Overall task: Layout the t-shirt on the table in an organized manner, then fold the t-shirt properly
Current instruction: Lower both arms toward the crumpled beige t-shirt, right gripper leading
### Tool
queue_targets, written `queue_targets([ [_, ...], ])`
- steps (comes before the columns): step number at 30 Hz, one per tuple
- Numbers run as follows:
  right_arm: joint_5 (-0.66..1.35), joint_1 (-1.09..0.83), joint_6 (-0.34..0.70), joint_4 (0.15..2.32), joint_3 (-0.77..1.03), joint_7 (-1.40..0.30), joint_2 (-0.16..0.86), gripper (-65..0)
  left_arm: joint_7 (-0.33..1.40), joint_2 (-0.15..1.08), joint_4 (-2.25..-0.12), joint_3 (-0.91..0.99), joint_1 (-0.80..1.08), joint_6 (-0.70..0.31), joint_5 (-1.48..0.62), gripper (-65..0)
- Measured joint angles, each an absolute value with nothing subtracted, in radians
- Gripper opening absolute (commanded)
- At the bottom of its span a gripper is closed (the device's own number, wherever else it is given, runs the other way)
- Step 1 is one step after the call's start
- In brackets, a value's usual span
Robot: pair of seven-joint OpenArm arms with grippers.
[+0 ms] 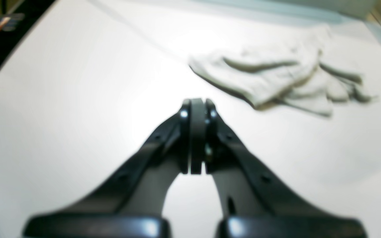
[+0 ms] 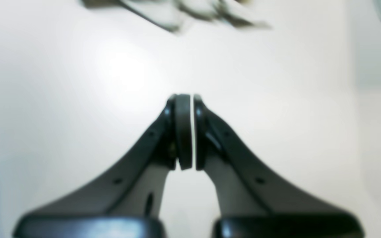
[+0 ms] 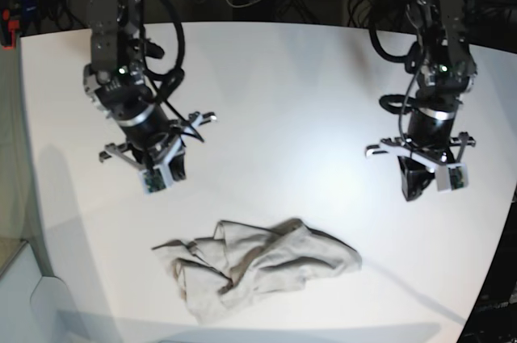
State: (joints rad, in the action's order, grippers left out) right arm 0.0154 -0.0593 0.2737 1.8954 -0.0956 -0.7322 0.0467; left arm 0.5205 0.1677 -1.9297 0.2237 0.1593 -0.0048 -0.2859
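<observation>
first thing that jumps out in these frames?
The crumpled t-shirt, bunched in a heap near the front edge of the white table. Then the two arms above it, the left gripper and right gripper both shut, empty and apart from the cloth.

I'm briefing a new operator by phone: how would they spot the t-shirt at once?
Look at the big white table, then at its near edge in the base view, below and between the two black arms. The t-shirt lies there in a crumpled beige heap, untouched. It is the only cloth and the only soft, pale thing on the table.
</observation>
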Motion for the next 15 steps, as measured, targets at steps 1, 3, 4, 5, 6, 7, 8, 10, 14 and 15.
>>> queue_targets([
  [1,0.012,-0.038,0.274,1.868,-0.111,-0.733,0.047,-63.2,0.521,0.169,-1.927,0.224,0.150,-0.005,-0.287,-64.9],
  [3,0.007,0.013,0.274,1.807,-0.151,-0.741,0.050,-63.2,0.517,0.167,-1.903,0.222,0.127,-0.006,-0.288,-64.9],
  [4,0.006,0.040,0.274,1.774,-0.171,-0.740,0.050,-63.2,0.519,0.166,-1.894,0.223,0.124,-0.005,-0.289,-64.9],
  [5,0.009,0.073,0.274,1.733,-0.187,-0.741,0.049,-63.2,0.519,0.166,-1.885,0.223,0.123,-0.005,-0.289,-64.9],
  [6,0.018,0.113,0.276,1.686,-0.197,-0.734,0.044,-63.2,0.524,0.166,-1.875,0.221,0.120,-0.004,-0.289,-64.9],
  [7,0.019,0.151,0.278,1.638,-0.197,-0.719,0.039,-63.2,0.525,0.165,-1.866,0.223,0.118,-0.004,-0.289,-64.9],
  [8,0.010,0.189,0.281,1.587,-0.197,-0.717,0.036,-63.2,0.524,0.164,-1.858,0.225,0.115,-0.004,-0.289,-64.9],
  [10,0.003,0.264,0.289,1.485,-0.197,-0.701,0.023,-63.2,0.520,0.166,-1.858,0.230,0.119,-0.004,-0.282,-64.9],
  [14,0.010,0.399,0.339,1.243,-0.200,-0.607,0.012,-63.1,0.522,0.166,-1.860,0.229,0.162,-0.004,-0.282,-64.9],
  [15,0.008,0.435,0.342,1.168,-0.199,-0.577,0.007,-63.1,0.520,0.166,-1.856,0.230,0.168,-0.004,-0.281,-64.9],
])
